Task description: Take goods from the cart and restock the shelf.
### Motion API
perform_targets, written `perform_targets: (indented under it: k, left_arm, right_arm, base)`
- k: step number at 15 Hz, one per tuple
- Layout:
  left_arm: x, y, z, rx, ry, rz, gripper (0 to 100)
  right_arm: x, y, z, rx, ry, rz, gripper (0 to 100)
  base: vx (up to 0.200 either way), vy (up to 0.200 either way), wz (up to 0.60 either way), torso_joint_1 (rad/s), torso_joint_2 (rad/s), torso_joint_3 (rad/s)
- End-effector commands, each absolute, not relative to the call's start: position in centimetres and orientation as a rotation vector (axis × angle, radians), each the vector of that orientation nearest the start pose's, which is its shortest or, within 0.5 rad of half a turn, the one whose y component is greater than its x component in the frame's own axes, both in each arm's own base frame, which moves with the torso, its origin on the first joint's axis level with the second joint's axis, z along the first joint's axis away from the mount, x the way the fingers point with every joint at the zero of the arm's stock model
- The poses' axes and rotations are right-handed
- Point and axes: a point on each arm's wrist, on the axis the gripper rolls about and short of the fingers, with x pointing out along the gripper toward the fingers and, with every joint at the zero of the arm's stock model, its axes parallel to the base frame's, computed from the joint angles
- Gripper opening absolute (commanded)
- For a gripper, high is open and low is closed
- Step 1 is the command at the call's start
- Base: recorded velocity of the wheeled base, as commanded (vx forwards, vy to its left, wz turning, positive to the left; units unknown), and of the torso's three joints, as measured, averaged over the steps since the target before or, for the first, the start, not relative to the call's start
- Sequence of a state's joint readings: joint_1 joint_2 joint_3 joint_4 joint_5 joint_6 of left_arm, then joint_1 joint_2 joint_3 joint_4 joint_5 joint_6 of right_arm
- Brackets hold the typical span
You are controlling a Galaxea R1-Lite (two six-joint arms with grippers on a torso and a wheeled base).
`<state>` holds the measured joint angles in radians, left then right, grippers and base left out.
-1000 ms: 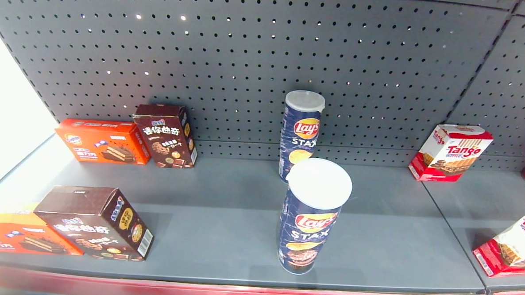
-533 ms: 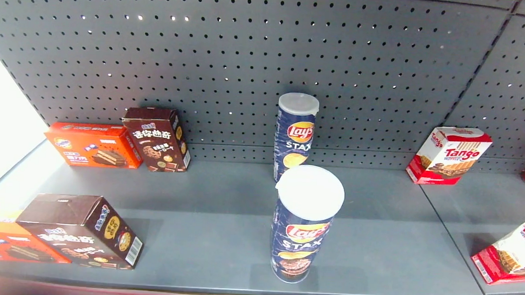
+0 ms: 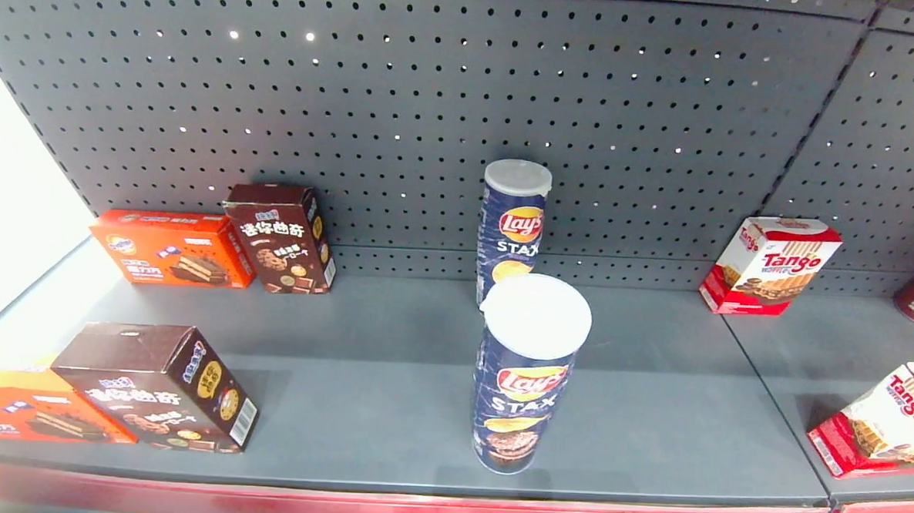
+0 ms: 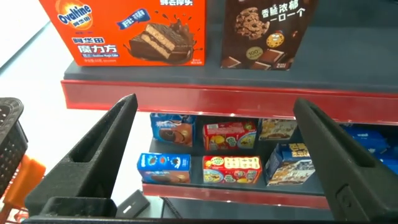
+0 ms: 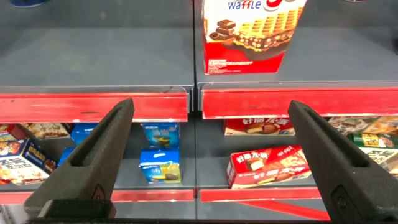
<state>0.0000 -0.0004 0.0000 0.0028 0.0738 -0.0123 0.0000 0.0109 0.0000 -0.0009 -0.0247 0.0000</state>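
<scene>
Left gripper [image 4: 214, 102] and right gripper [image 5: 210, 104]: both spread wide, empty, held low in front of the shelf [image 3: 389, 408]. Part-stocked: brown box [image 3: 162, 386] front left, front chip can [image 3: 525, 383] upright mid-shelf, rear chip can [image 3: 514, 224] just behind it. Judged between items. Next move calls for fetching another item from the cart; wide gaps are open beside the cans.
</scene>
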Motion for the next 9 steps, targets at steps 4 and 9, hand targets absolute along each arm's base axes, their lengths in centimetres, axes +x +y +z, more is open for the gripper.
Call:
perform_targets:
  k: [4,9]
  left_arm:
    - [-2.27,0.17,7.52,-0.012,0.004,0.072,100]
    - [-2.29,0.17,7.56,-0.012,0.003,0.074,100]
  right_arm:
    - [-2.19,-0.06,7.58,0.0,0.012,-0.025,100]
    - [-2.19,-0.06,7.58,0.0,0.012,-0.025,100]
  base:
    - [-0.05,0.0,0.0,0.002,0.0,-0.001]
    - [0.0,0.0,0.0,0.0,0.0,0.0]
